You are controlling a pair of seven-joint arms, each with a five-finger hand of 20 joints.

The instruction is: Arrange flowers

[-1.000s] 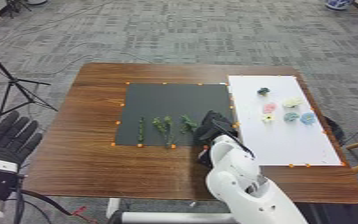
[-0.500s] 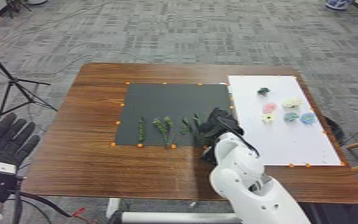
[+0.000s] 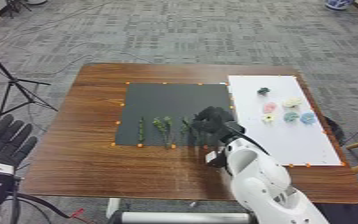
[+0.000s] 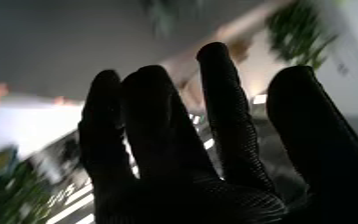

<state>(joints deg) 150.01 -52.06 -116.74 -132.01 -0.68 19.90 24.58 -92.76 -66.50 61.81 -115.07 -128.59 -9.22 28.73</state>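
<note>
Green sprigs (image 3: 164,131) lie spaced along the dark mat's (image 3: 171,97) near part, probably the portion done, with flower heads (image 3: 291,102) on the white board (image 3: 291,145) seemingly left to place, the right hand (image 3: 214,119) straight-fingered beside the sprigs, the left hand (image 3: 4,145) open.

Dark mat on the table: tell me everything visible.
The dark grey mat is a thin-looking, matte rectangle lying flat on the brown wooden table. Small orange markers dot its edges. Green stems lie side by side on its near half. A white board runs along its right side. The right hand is over its right part; contact unclear.
</note>
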